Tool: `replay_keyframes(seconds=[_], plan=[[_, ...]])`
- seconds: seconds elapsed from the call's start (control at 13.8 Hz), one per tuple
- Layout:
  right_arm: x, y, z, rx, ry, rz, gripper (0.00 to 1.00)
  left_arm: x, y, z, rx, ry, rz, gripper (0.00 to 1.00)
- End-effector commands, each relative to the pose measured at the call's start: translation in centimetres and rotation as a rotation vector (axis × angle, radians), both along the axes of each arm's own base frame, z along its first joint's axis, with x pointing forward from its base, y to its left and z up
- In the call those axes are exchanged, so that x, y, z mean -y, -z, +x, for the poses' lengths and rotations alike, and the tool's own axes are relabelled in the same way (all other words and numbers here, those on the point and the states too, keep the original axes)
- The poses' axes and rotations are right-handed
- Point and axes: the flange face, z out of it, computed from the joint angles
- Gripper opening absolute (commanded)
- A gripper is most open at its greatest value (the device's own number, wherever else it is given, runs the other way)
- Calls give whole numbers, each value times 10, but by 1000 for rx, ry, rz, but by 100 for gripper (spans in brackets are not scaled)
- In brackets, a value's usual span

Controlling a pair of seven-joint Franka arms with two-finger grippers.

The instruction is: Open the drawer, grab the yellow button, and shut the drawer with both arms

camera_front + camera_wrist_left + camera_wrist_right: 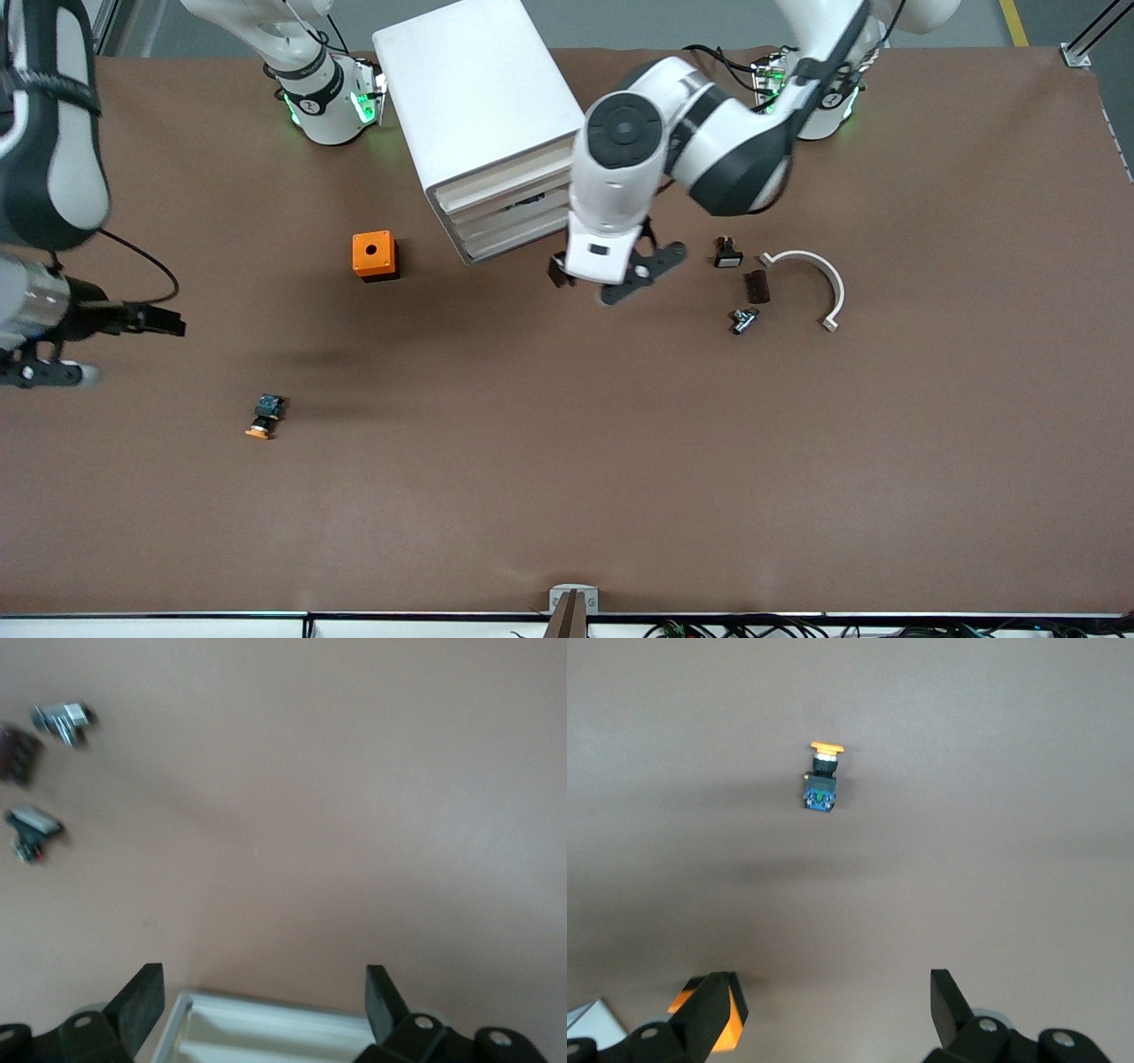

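Note:
The white drawer cabinet [478, 106] stands near the arms' bases, with its drawer fronts [509, 217] turned toward the left arm's end. My left gripper [580, 276] hovers just in front of them, open and holding nothing. In the left wrist view the white rim of a drawer [266, 1028] lies between the left gripper's [264, 988] fingers, untouched. The button [266, 416], with an orange cap on a dark body, lies on the table toward the right arm's end. My right gripper [124, 348] is open and empty, up in the air beside the button [822, 780].
An orange box [374, 255] with a black hole sits beside the cabinet. Toward the left arm's end lie a small black part with a white face [727, 253], a dark piece [756, 286], a metal part [744, 319] and a white curved piece [834, 276].

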Motion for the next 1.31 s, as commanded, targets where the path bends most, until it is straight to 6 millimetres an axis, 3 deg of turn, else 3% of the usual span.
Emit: replay_keyframes(seconds=[0.0, 0.29, 0.65, 0.87, 0.94, 1.24], plan=[[-9, -43, -33, 42, -3, -6, 100, -58, -37, 21, 28, 15, 40, 100], [-22, -52, -45, 1, 39, -7, 100, -174, -73, 51, -54, 143, 77, 100], [-25, -52, -38, 29, 53, -14, 100, -311, -105, 64, -138, 330, 61, 100], [-28, -54, -37, 36, 48, -14, 100, -378, -113, 67, -158, 438, 45, 100], [-28, -64, -36, 51, 39, -17, 100, -403, -118, 67, -155, 473, 31, 100], [-15, -89, -34, 40, 60, -20, 100, -461, -120, 53, -160, 596, 20, 100]])
